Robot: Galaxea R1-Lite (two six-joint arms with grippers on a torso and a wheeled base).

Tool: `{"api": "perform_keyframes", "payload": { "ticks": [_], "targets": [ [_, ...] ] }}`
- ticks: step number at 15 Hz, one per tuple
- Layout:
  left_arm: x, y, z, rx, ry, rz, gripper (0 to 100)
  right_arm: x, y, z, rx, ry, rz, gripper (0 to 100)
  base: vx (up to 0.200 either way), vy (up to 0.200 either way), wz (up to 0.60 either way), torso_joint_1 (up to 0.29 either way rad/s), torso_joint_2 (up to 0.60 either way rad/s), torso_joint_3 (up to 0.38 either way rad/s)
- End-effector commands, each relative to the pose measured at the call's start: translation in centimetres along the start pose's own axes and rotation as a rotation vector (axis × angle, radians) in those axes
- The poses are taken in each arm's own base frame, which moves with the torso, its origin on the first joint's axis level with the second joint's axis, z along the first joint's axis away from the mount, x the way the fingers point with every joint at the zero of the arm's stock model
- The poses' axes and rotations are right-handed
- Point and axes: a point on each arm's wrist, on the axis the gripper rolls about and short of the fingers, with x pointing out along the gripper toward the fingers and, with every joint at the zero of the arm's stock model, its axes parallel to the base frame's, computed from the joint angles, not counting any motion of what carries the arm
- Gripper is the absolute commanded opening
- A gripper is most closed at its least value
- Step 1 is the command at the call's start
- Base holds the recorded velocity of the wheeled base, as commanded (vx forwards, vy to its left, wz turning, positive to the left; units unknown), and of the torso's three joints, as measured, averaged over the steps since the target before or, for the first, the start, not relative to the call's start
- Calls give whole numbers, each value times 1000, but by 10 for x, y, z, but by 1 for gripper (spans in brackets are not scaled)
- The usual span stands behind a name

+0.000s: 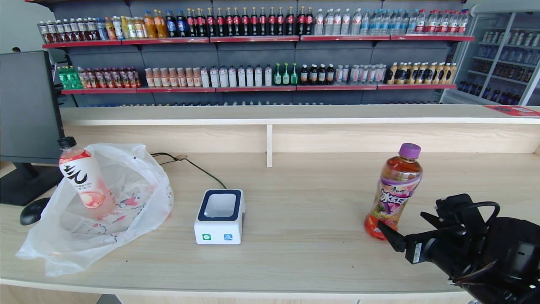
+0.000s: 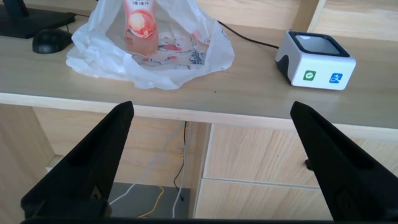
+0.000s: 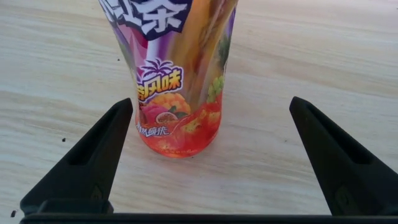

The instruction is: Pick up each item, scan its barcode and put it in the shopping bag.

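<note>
Head view: a juice bottle (image 1: pixel 394 192) with a purple cap is seen upright on the wooden counter (image 1: pixel 303 202), right of centre in the frame. The right gripper (image 1: pixel 400 220) is held low at the lower right, just beside the bottle's base, with fingers spread wide and nothing gripped. In the right wrist view the juice bottle (image 3: pixel 180 81) is seen in line with the gap of the right gripper (image 3: pixel 211 102), and clear space is left only on its right, with the left finger close up against it. A white scanner (image 1: pixel 220 216) with a dark-framed window is placed near the centre of the frame, well apart from the bottle, and a black cable (image 1: pixel 198 169) is run from it toward the back. At the left, a clear shopping bag (image 1: pixel 126 202) is slumped open on the counter, and a pink bottle (image 1: pixel 84 177) is stood inside it, leaning slightly. A black mouse (image 1: pixel 33 210) and a monitor (image 1: pixel 27 105) are seen at the far left edge. Shelves of drinks (image 1: pixel 253 40) are lined across the top. In the left wrist view the left gripper (image 2: pixel 211 106) is held wide open and empty, in front of the counter edge, with the shopping bag (image 2: pixel 180 62), pink bottle (image 2: pixel 140 25), scanner (image 2: pixel 314 59) and mouse (image 2: pixel 53 40) beyond it.
</note>
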Motion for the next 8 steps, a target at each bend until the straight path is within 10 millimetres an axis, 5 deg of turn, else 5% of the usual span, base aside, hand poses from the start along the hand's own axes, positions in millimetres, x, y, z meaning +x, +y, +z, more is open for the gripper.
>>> {"api": "perform_keyframes", "payload": {
  "ticks": [1,8],
  "targets": [
    [0,0,0,0,1,0,100,-1,-4,-3,1,17,-17,100,0,0,0,0,0,0],
    [0,0,0,0,1,1,100,-7,-9,-6,3,37,-37,100,0,0,0,0,0,0]
  ]
}}
